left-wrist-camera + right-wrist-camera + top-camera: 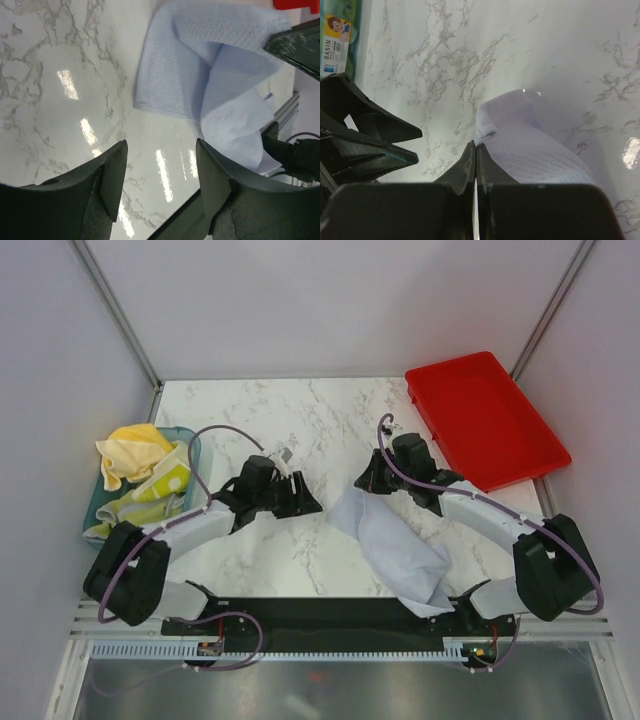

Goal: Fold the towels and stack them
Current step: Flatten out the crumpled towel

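A pale grey-blue towel lies crumpled on the marble table, running from the middle toward the near edge. My right gripper is shut on its upper left corner, holding that edge raised; the wrist view shows the jaws pinched on the towel. My left gripper stands open just left of the towel, nothing between its fingers, with the towel ahead of them. A yellow towel and a white towel with yellow-green print are piled in the teal tub.
A red tray sits at the back right corner of the table. The teal tub stands at the left edge. White walls close in the table on three sides, and a black rail runs along the near edge.
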`<move>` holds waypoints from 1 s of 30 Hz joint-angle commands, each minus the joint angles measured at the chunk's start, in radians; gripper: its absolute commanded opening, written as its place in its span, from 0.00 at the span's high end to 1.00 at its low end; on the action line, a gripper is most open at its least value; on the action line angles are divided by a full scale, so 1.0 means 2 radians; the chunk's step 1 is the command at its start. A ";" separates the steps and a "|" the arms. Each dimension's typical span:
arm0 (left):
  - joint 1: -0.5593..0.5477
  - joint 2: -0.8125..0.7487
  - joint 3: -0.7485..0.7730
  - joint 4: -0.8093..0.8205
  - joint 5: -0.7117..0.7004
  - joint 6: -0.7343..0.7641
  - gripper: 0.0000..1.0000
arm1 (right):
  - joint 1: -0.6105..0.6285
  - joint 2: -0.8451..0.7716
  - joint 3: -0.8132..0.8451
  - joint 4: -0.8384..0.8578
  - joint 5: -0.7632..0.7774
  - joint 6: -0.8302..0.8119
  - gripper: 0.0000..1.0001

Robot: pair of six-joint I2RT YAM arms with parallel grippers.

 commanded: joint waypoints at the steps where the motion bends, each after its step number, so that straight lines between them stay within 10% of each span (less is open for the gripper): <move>1: -0.007 0.057 0.033 0.061 -0.056 0.032 0.36 | -0.026 0.027 0.033 -0.003 0.002 -0.039 1.00; 23: -0.131 0.238 0.161 -0.114 -0.233 -0.075 0.51 | -0.069 0.040 0.018 -0.002 0.000 -0.070 1.00; 30: -0.137 0.278 0.182 -0.133 -0.243 -0.079 0.95 | -0.069 0.036 0.017 -0.003 0.000 -0.073 1.00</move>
